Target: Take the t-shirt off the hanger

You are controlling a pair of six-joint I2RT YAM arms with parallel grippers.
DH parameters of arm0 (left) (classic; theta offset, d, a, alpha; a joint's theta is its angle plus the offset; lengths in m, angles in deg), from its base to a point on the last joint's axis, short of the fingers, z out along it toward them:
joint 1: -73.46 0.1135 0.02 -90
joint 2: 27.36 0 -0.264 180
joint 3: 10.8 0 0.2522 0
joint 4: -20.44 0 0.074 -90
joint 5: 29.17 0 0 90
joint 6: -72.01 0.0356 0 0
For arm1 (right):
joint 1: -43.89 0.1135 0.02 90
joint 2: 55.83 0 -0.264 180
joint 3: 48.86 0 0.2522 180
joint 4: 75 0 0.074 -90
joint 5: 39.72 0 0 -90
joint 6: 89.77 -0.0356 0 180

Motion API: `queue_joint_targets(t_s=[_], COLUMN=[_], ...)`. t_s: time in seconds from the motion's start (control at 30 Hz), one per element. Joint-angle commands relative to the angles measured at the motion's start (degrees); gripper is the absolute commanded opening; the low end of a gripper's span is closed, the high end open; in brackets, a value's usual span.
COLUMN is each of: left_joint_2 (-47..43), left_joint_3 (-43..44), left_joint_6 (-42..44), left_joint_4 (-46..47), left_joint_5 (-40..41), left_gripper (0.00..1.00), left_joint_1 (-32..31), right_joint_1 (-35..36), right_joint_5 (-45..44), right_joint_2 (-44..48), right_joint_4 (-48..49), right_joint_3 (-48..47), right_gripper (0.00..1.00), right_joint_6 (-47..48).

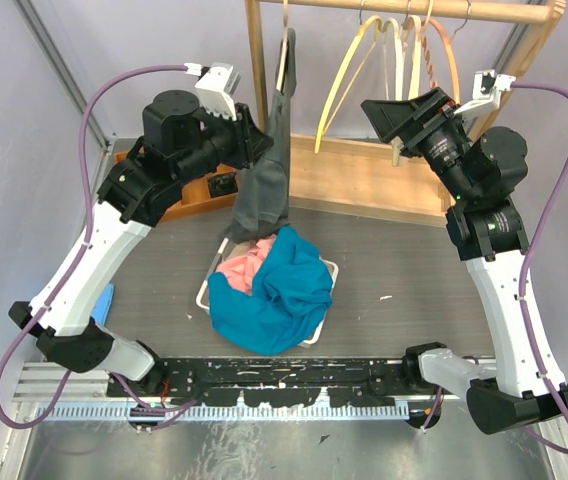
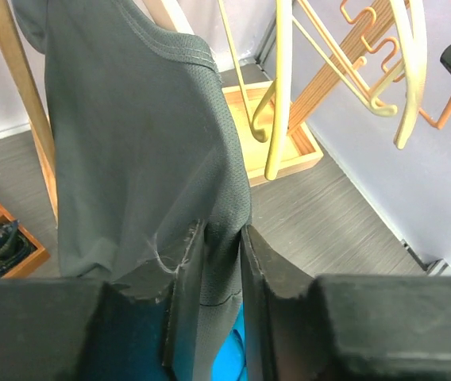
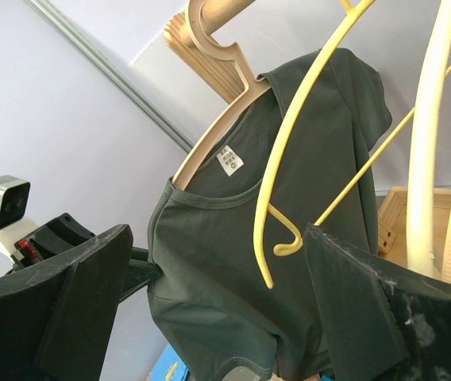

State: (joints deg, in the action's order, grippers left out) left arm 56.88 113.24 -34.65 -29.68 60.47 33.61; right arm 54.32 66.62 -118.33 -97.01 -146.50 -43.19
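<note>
Grey worktop, from above, is sitting beneath the dark grey knit t-shirt hanging on the wooden rack. Left wrist: the left pincer is clenching its side. Right wrist: the right pincer is gaping, empty; tugging is risking unhooking the pale wooden hanger.

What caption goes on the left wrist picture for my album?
Left gripper jaws pinch the hanging dark grey t-shirt near yellow hangers.
</note>
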Motion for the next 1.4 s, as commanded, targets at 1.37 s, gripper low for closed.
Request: queue_joint_targets(t_s=[1.37], left_joint_2=[-17.78], left_joint_3=[-7.35], left_joint_6=[-1.68], left_joint_4=[-1.56], left_joint_5=[-1.83], left_gripper=[0.0], left_joint_1=[-0.06], right_joint_1=[0.21], right_joint_5=[0.98], right_joint_2=[-0.18], right_joint_4=[3.72], right_joint_3=[-0.69], right_gripper=[0.94], right_joint_6=[-0.49])
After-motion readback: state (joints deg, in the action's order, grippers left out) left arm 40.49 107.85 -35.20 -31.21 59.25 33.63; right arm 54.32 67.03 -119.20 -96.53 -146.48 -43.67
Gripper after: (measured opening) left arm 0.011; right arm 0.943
